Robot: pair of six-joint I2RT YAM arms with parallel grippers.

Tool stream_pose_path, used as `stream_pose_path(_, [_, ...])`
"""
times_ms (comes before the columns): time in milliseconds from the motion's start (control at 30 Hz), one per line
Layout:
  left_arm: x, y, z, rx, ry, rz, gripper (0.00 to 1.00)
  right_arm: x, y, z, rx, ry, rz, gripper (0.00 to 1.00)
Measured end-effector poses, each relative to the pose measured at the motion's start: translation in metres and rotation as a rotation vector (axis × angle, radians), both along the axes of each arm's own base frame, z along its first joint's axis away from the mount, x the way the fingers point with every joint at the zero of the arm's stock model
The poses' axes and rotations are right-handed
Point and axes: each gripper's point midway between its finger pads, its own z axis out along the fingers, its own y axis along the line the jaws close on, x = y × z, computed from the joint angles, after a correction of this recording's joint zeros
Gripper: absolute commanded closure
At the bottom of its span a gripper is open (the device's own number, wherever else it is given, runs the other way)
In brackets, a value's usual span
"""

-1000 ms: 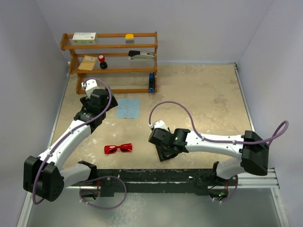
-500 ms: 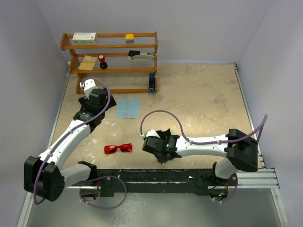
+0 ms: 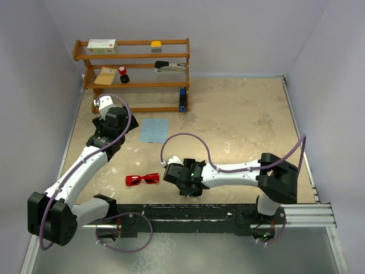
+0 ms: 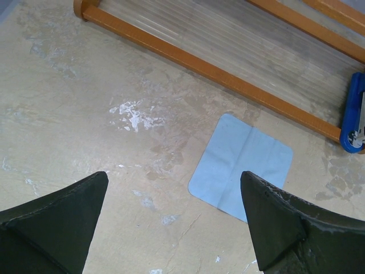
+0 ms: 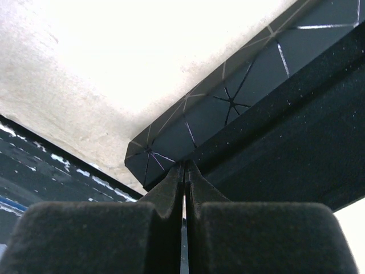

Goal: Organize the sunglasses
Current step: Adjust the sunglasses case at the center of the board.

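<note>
Sunglasses (image 3: 142, 180): on desk (image 3: 239, 114), long axis left-right, just left of right tool (image 5: 183, 166), the nearer one. Right tool pinched closed at black case (image 5: 228, 97) edge, hold uncertain; left tool (image 4: 174, 177) spread wide, empty, well apart.

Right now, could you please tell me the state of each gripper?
Left gripper: open, holding nothing.
Right gripper: shut, tips at the edge of the black case; whether it grips it cannot be told.
</note>
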Motion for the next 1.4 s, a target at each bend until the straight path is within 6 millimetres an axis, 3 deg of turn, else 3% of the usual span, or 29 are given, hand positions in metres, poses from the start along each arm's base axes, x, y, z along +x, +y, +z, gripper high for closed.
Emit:
stream_pose_path(300, [-0.001,0.002,0.001,0.0,0.0,0.005,0.03,0.012,0.014,-0.009,0.01,-0.008,-0.017,1.0])
stream_pose_path(433, [-0.001,0.002,0.001,0.0,-0.001,0.005,0.03,0.031,0.011,-0.009,0.027,-0.013,-0.073,1.0])
stream_pose_path(767, [-0.002,0.002,0.002,-0.001,-0.001,0.005,0.03,0.088,-0.008,-0.005,0.048,-0.062,-0.196,1.0])
stream_pose_path(1233, [-0.001,0.002,-0.001,0.007,0.007,0.001,0.03,0.138,-0.032,-0.009,0.032,-0.119,-0.288,1.0])
stream_pose_path(1400, [-0.001,0.002,-0.001,0.006,0.009,0.001,0.03,0.162,-0.054,-0.008,0.023,-0.133,-0.37,1.0])
